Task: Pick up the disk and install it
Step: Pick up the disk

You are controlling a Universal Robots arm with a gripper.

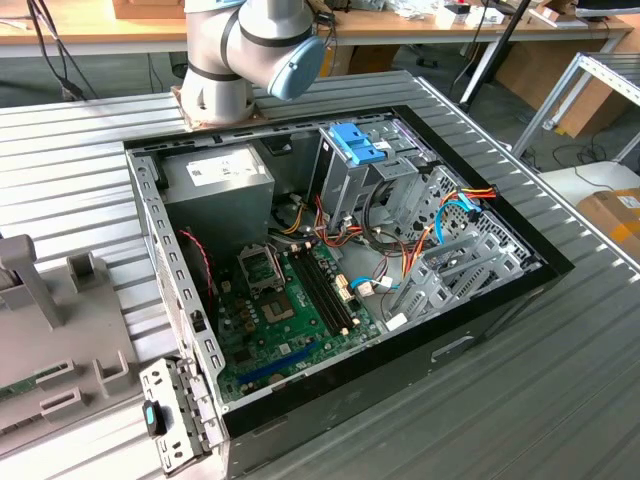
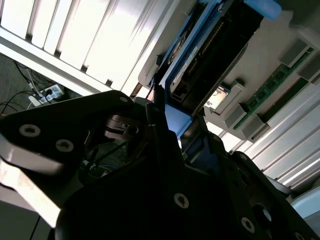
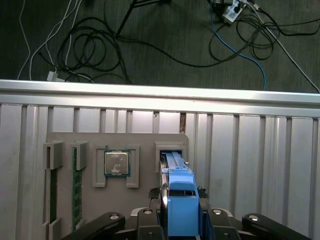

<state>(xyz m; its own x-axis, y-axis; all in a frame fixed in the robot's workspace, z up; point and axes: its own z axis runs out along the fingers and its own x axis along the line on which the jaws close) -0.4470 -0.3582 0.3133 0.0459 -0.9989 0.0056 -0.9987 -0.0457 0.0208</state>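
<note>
The hand (image 3: 182,217) straddles the disk (image 3: 176,162), a flat grey-metal hard drive in bright blue plastic carrier rails. It looks pressed together on it: in both wrist views the black jaws lie against the blue flanks with no gap to be seen.

The disk stands on edge in a narrow slot of the pale grey moulded holder tray (image 3: 145,142), which lies on the ribbed metal desk (image 3: 260,165). It is straight ahead of the hand, on the line of approach, with its long axis running down into the slot. I judge it not yet lifted clear, since its far end sits between the slot walls. A square processor chip (image 3: 117,163) and a green memory stick (image 3: 76,185) rest in neighbouring pockets.

In the exterior view the tray is at the exterior view's left edge, well apart from the open black computer case (image 1: 400,370) and its blue-latched metal cage (image 1: 355,150).

The slot hides the disk's lower part, and its label cannot be made out. The hand's own dark body covers where the tips meet the rails, so the depth of the grip cannot be judged.
</note>
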